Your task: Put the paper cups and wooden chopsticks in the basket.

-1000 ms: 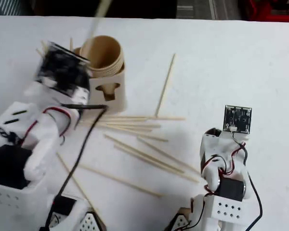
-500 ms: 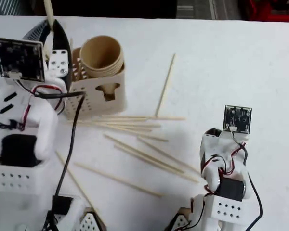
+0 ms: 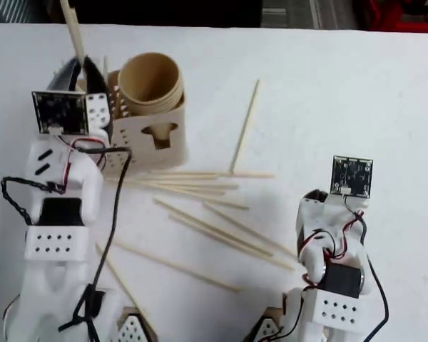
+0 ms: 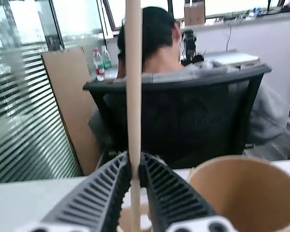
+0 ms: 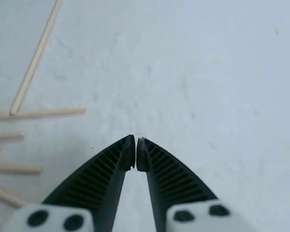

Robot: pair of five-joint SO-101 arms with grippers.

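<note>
— What has changed at the left arm?
— We record the pale wooden chopstick (image 4: 133,72) carried from above the stacked tan paper cups (image 3: 151,82) to the edge of the white perforated plastic basket (image 3: 153,135). The left jaws are clamped on it and it stands upright.
— The remainder?
— The right jaws are together and empty, well apart from the basket. We judge release is near. Loose wooden chopsticks (image 3: 214,228) lie on the white tabletop (image 3: 342,92) near the basket.

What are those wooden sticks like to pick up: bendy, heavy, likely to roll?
Probably stiff: the chopstick pinched in the left gripper stands straight, with no visible sag. Likely light, being so thin. Held at one narrow spot, it could pivot or slip. The loose chopsticks lying flat on the table may roll when nudged.
</note>
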